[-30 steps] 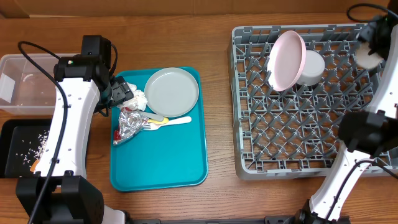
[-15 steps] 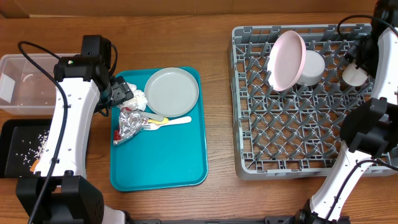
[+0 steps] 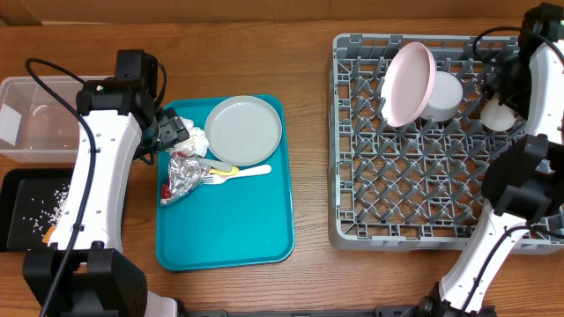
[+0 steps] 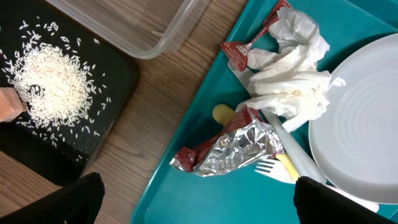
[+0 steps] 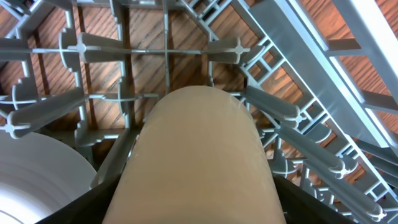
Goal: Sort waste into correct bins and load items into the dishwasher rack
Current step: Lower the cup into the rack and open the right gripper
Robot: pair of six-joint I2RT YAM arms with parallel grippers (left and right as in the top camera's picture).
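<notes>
The dishwasher rack (image 3: 423, 239) is set at the right of the table and the teal tray (image 3: 229, 229) at its middle. In the rack's far rows the pink plate (image 3: 407, 84) is propped on edge, touching the white bowl (image 3: 443, 95). The small white cup (image 3: 496, 115) is framed by the right gripper (image 3: 500, 102); whether it is gripped cannot be told. The pegs around it are shown by the right wrist view and the overhead view. The left gripper (image 3: 174, 132) is spread wide and empty over the napkin (image 4: 292, 68), the foil (image 4: 239, 146) and a red wrapper (image 4: 239, 53).
</notes>
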